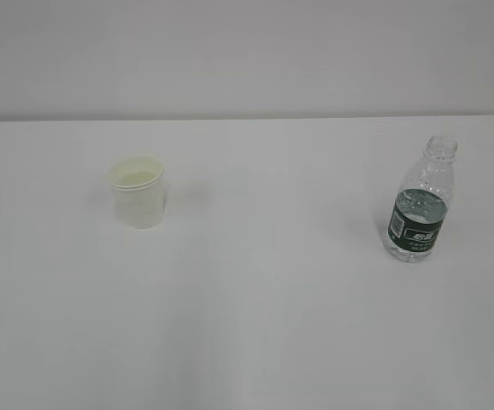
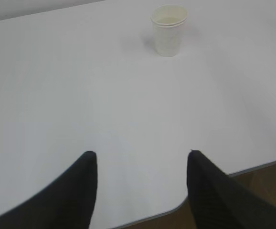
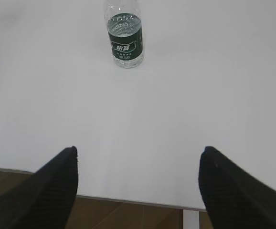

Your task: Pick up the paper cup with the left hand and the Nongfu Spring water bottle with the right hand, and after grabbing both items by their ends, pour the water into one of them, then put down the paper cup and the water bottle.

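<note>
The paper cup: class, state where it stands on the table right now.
In the exterior view the cup stands upright on the left of the white table, well apart from the bottle on the right, with neither gripper touching it.

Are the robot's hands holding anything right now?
No. Both hands, left and right, are open and empty; the paper cup and water bottle stand untouched on the table.

left hand [image 2: 142, 191] jaws apart, right hand [image 3: 138, 186] wider

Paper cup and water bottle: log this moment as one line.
paper cup: upright, untouched | water bottle: upright, uncapped | left gripper: open, empty | right gripper: open, empty
</note>
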Robot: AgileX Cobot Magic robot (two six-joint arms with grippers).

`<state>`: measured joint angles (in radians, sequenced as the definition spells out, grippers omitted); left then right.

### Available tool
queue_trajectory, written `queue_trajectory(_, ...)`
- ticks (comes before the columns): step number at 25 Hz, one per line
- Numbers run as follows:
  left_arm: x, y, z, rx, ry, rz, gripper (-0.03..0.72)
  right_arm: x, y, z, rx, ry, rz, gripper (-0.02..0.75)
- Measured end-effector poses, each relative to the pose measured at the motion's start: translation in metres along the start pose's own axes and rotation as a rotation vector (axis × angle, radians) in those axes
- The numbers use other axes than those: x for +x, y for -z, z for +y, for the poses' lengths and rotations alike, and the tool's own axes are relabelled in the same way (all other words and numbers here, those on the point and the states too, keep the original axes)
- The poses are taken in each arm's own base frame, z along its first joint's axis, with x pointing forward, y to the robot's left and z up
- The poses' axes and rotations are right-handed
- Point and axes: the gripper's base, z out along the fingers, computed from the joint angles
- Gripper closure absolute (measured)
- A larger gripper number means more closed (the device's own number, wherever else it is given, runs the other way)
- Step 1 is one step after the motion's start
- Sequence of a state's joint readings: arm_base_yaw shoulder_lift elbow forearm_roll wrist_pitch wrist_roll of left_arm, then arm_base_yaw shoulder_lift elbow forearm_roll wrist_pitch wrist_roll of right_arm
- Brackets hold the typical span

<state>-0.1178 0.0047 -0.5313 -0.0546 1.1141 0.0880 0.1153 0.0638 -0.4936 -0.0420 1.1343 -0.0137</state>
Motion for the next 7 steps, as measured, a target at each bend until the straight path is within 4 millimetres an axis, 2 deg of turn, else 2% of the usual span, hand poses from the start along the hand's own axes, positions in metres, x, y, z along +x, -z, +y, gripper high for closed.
queue_trajectory(7, 0.0, 0.0, 0.0001, -0.001, -0.001, 0.0, 0.295, 0.0, 0.0, 0.0, 0.0, 0.0, 0.0, 0.15)
